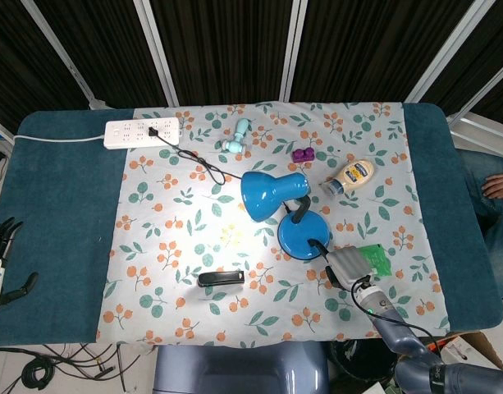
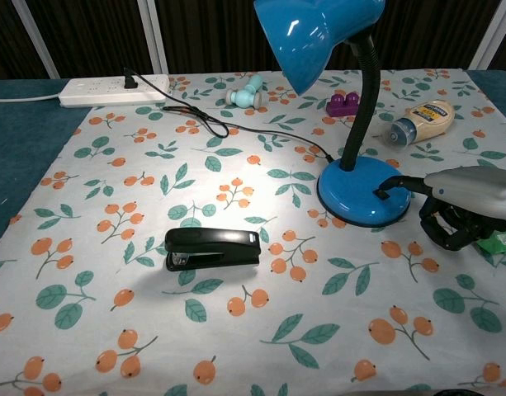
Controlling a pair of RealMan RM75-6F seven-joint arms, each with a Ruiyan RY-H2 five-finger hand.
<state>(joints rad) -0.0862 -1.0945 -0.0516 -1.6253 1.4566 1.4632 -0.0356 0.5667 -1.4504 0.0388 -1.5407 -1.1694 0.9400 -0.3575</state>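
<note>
A black stapler (image 2: 212, 248), power strip (image 1: 143, 132), mayonnaise bottle (image 1: 350, 176), purple block (image 1: 303, 154) lie on the floral cloth (image 1: 177, 246).

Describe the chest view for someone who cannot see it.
The robot's right hand touches the round base of a lit blue desk lamp on a floral tablecloth. A black stapler lies in front; a white power strip sits behind.

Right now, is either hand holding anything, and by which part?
Nothing is held. The right hand only touches the switch on the blue desk lamp's round base with a fingertip. The left hand is off the cloth, holding nothing.
</note>
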